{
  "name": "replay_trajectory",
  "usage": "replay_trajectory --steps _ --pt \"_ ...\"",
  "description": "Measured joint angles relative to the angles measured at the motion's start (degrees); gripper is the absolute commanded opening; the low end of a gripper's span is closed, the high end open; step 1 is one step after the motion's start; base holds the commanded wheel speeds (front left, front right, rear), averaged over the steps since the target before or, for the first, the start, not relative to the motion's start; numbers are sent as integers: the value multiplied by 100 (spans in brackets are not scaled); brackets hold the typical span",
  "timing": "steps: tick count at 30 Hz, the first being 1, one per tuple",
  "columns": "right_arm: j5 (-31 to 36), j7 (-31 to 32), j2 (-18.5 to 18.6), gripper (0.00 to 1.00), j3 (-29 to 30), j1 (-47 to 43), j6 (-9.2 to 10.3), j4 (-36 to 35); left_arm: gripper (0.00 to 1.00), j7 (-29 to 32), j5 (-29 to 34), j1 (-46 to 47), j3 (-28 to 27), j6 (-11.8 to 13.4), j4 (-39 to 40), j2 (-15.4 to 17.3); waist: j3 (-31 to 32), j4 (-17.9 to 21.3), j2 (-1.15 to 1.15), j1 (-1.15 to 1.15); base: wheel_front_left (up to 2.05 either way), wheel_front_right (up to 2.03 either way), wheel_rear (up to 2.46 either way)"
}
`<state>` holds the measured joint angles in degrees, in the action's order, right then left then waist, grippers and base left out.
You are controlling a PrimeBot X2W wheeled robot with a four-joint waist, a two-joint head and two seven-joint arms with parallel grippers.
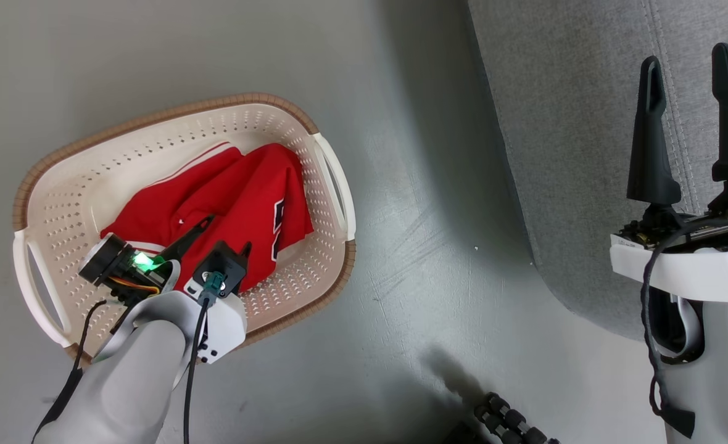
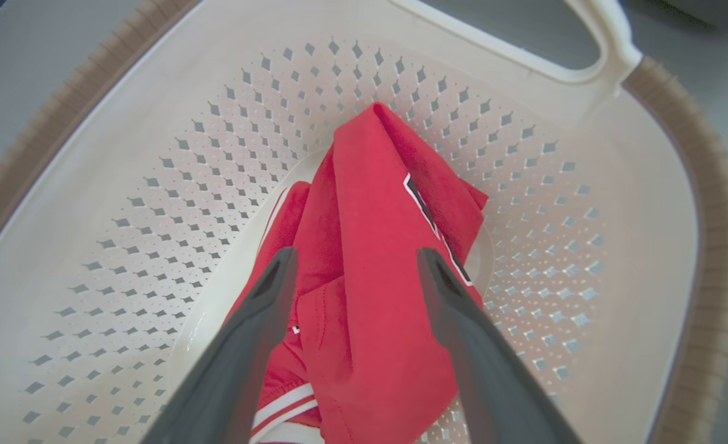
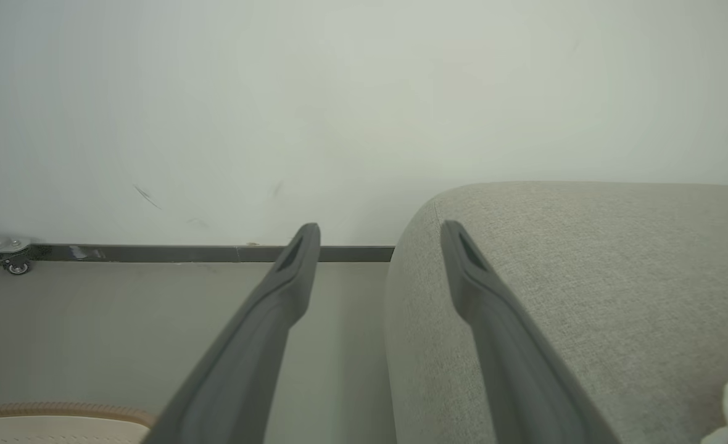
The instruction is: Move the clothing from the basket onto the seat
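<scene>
**Clothing [image 1: 240,191] lies in basket [image 1: 92,185], both hands open**

Red clothing [image 2: 370,216] sits bunched in the bottom of the cream basket [image 2: 154,185], which stands on the grey floor [image 1: 401,216] to the left of the seat [image 1: 586,154], apart from it. Two garments lie together. The one with white trim [image 1: 173,185] is underneath and toward the basket's left side. The one with the black-and-white mark [image 1: 277,228] is draped over it, and a fold of it leans up against the perforated wall below the white handle [image 1: 333,179].

The left hand [image 1: 227,233] reaches down inside the basket with its jaws spread wide. In the left wrist view the left hand [image 2: 356,254] straddles a raised ridge of the marked garment, one finger on each side, and the jaws are not closed on the cloth. Whether the fingertips touch the fabric cannot be told. White stripes [image 2: 284,407] of the lower garment show between the fingers.

The right hand [image 1: 686,57] is held over the seat's near edge, open and gripping nothing. In its wrist view the right hand [image 3: 380,227] points toward a pale wall [image 3: 339,92], with the seat's rounded corner [image 3: 586,277] beside it and the basket's brown rim [image 3: 31,410] at the lower left.
</scene>
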<state>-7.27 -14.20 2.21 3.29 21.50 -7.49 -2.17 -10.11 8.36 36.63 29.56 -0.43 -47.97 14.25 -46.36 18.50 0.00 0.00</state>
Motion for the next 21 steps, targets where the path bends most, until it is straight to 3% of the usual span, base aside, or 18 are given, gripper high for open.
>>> replay_trajectory --steps 21 --pt "-298 -8 1 100 -24 448 0 175 100 416 140 514 91 -41 -671 132 -491 229 0 0 0 0 0"
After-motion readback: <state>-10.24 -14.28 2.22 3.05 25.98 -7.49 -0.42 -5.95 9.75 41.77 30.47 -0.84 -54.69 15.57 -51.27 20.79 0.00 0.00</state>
